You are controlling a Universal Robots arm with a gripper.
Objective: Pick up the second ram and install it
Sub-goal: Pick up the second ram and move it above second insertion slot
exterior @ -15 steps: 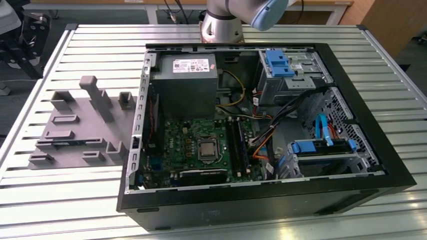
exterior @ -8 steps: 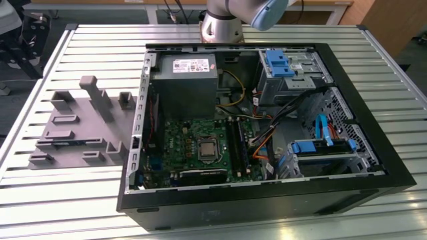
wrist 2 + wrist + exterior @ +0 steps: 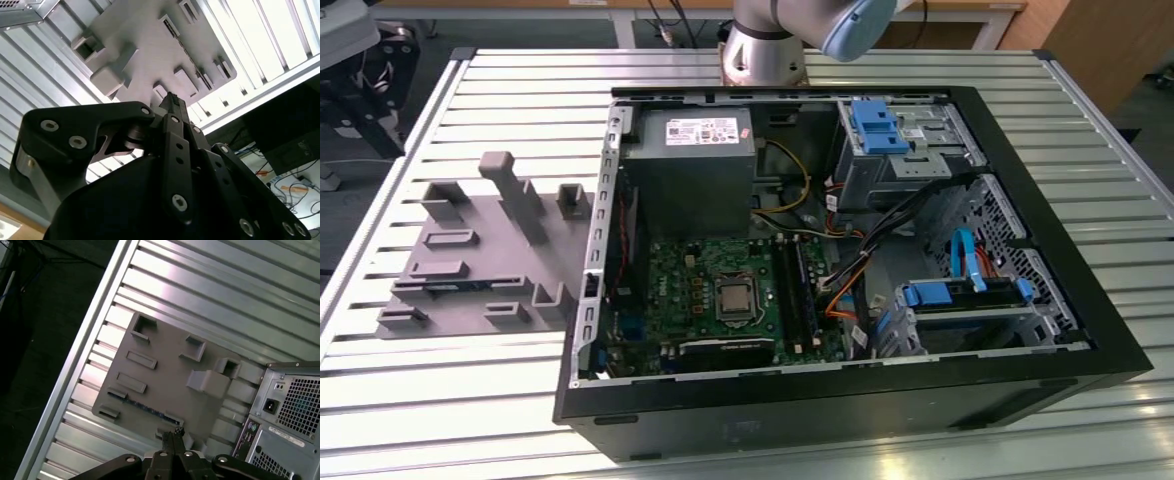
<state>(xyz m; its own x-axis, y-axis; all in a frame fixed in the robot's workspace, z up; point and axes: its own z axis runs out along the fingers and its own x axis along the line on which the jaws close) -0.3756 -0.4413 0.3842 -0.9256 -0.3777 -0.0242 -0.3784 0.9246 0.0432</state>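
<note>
Here, the gripper (image 3: 173,432), jaws pressed together and empty, hangs over the second ram (image 3: 145,407) in the grey fixture (image 3: 470,256), at the exterior view's left.

Strong light falls from above in the exterior view, and the ribbed metal tabletop (image 3: 494,90) glares pale, nearly white along its near edge. The inside of the open computer case (image 3: 854,405) lies in shade. The grey fixture (image 3: 467,270) throws short, soft shadows beside its posts. In the second wrist view the slats burn out to white, while the black claw (image 3: 172,101), close to the lens, reads as a dim, slightly soft mass. In the first wrist view bright streaks run along the slats, and the floor (image 3: 30,340) is almost black.
</note>
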